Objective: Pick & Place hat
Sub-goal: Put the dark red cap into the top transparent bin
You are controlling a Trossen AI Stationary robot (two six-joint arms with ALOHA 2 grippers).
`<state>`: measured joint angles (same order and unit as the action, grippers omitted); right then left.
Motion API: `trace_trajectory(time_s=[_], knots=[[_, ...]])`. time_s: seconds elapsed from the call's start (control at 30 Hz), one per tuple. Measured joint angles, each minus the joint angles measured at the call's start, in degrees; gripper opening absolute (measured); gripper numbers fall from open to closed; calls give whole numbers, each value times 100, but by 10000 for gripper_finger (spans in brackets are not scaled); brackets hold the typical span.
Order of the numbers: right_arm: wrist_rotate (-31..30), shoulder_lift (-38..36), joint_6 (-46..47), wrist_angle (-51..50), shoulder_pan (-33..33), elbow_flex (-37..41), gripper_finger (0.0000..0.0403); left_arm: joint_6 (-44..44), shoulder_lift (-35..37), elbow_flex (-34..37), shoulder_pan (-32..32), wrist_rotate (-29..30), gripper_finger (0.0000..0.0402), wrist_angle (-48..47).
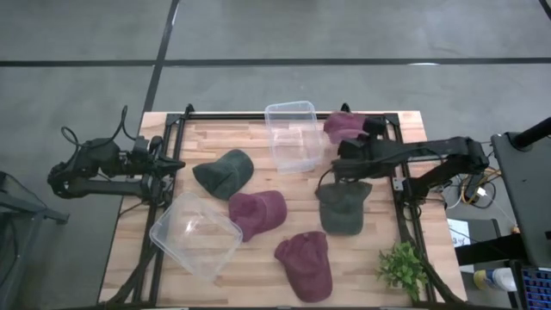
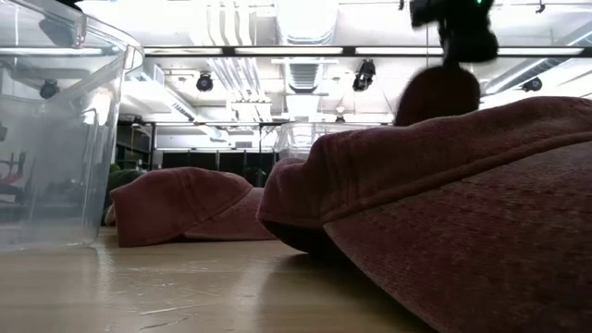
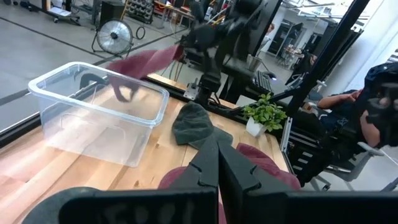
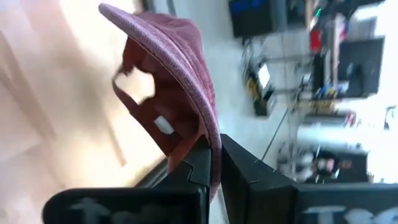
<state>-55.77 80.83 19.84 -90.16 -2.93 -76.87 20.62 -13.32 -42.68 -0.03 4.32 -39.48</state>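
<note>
The right gripper [image 4: 213,163] has its fingers clamped on the edge of a maroon fabric cap [image 1: 343,126], lifted near the bench's far right, beside a clear plastic tub [image 1: 291,138]. The left gripper [image 1: 175,163] waits at the left edge, fingers fully closed and empty.

No writing, label, brand, number or sign can be read in any of the views. The small pale tag inside the maroon cap [image 4: 163,125] shows no letters that can be made out. The screens and gear in the room behind the table are too blurred to give any words.
</note>
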Motion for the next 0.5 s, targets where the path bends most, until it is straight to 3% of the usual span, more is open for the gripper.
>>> trace_trajectory(time_s=[0.3,0.5], knots=[[-1077,560,-2161,33,-30,-1971,12,0,0,0,2,0,0,0],[-1149,1508,-2771,124,-32,-3311,12,-2,0,0,2,0,0,0]])
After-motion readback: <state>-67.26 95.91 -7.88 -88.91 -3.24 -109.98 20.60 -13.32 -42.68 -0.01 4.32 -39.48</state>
